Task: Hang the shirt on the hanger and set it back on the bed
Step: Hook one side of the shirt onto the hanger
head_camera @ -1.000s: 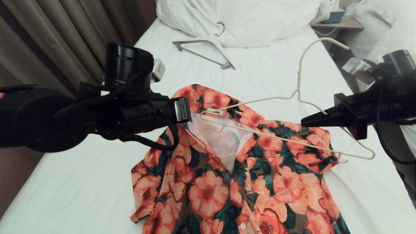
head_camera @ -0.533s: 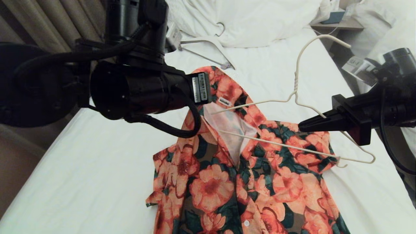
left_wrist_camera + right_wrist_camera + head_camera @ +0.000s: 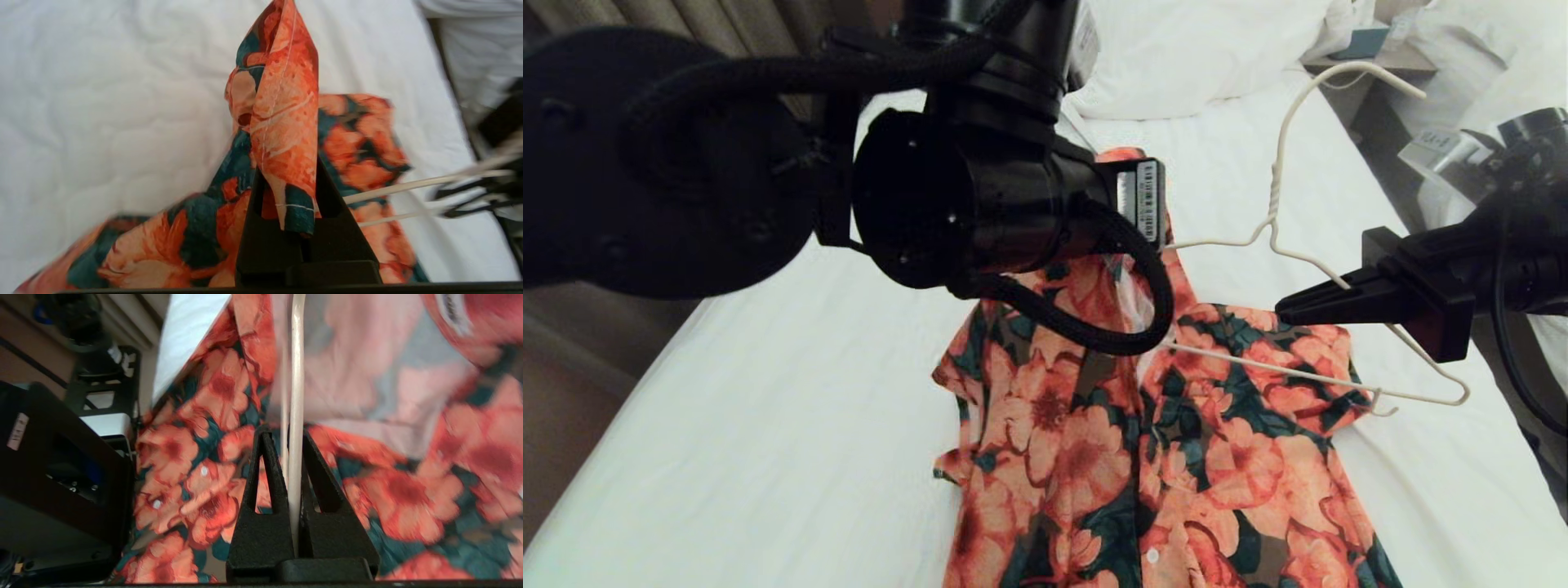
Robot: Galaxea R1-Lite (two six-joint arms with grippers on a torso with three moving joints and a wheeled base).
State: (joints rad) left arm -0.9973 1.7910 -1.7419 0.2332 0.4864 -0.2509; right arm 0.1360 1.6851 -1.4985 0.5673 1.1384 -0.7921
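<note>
Floral cloth fills six o'clock in the head view: the shirt [image 3: 1127, 457] lies on the bed [image 3: 768, 425], its collar side lifted toward twelve. At one o'clock the left gripper [image 3: 286, 192] is clamped on that collar fold. At three o'clock the right gripper [image 3: 1286, 309] pinches the hanger [image 3: 1278, 237] by its sloping shoulder wire, hook pointing to one o'clock. To do this well, I'd hold the collar high and taut, then slide the hanger's free end into the opened neck.

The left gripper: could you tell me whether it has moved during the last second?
Yes. The left gripper, shut on the shirt, has risen and swung right, toward the hanger, lifting the collar.
</note>
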